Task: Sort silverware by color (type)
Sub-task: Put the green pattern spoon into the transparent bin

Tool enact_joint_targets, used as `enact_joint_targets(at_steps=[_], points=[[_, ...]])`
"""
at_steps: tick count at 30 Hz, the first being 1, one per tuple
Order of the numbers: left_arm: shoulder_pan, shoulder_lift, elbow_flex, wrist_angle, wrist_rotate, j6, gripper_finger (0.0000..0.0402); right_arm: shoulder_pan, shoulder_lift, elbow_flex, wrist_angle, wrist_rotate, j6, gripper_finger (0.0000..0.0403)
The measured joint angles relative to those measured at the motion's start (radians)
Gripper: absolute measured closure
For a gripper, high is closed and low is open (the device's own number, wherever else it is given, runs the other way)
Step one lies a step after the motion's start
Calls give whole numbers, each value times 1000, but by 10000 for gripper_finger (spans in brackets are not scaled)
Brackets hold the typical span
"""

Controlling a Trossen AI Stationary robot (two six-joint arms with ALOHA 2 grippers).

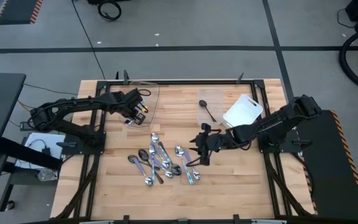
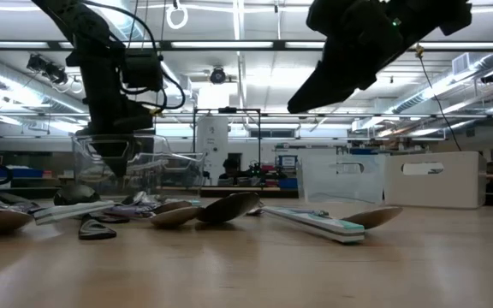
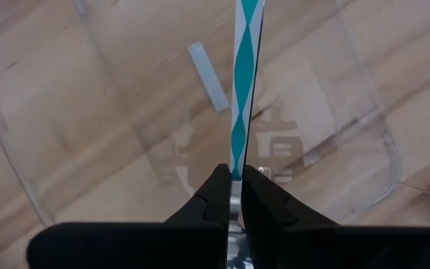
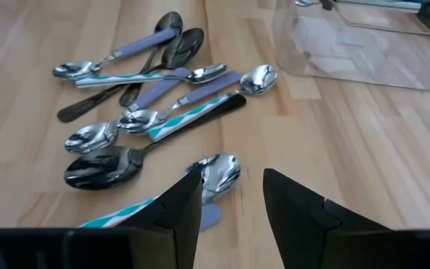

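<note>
Left gripper [image 3: 232, 196] is clamped on a teal-patterned spoon [image 3: 245, 82], held lengthwise over what looks like the clear container [image 3: 364, 142]. Right gripper [image 4: 232, 196], fingers apart, is poised beside the spoon pile [image 4: 155, 104].

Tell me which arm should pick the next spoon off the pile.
Right, probably. The right gripper hovers open just beside the spoon pile, a silver spoon lying ahead of its fingers. The left gripper is shut on a teal-patterned spoon handle over the clear container.

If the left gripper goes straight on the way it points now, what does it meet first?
Probably the bottom of the clear container. The left gripper, shut on a teal-patterned spoon, points down into it; depth is unclear.
</note>
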Motion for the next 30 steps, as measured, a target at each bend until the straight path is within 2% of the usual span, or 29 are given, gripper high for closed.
enact_joint_targets(at_steps=[10,16,21,26,30], points=[[-32,0,0,6,0,-41,339,-69,0,0,34,-77,-55,250],[-49,0,31,15,0,-29,287,-83,0,0,33,-98,-57,250],[-100,-15,129,7,-45,64,258,-82,0,0,29,-103,-52,250],[-196,-15,218,44,-79,181,256,-78,0,0,-10,-102,-24,250],[-304,-15,229,113,-76,273,256,-73,0,0,-104,-85,11,250]])
